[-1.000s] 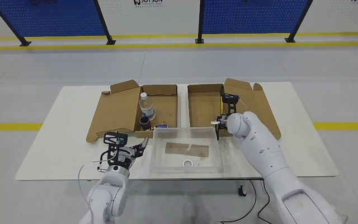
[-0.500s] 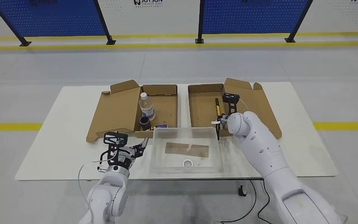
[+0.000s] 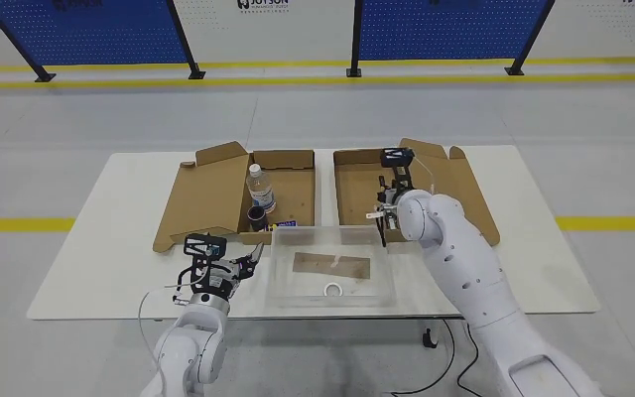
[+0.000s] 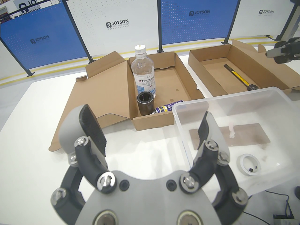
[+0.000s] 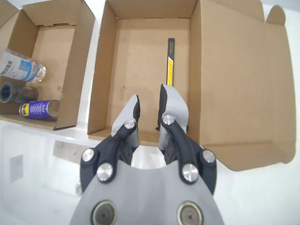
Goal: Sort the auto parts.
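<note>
Caliper [image 5: 170,61], one, lies flat in the right box [image 5: 145,8] below the right gripper [image 5: 150,92], whose fingers stand slightly parted and empty. The left box [image 5: 54,15] holds three items: a bottle [image 4: 143,76], a black cylinder [image 4: 145,104], a blue spray can [image 4: 165,108]. One metal ring [image 4: 248,167] lies in the clear bin [image 4: 234,97], beside the wide-spread left gripper [image 4: 146,115].

The left claw [image 4: 145,115] and right claw [image 5: 150,93] look alike: two pale grey fingers [image 4: 68,127] faced with black ribbed pads [image 4: 92,127], carried on black links [image 4: 90,162]. Bright round screws [image 4: 106,181] pin these to a grey metal plate [image 4: 145,202]. Behind each claw runs a smooth white arm [image 3: 466,268]; a thin cable [image 3: 141,320] trails beside the left one.
</note>
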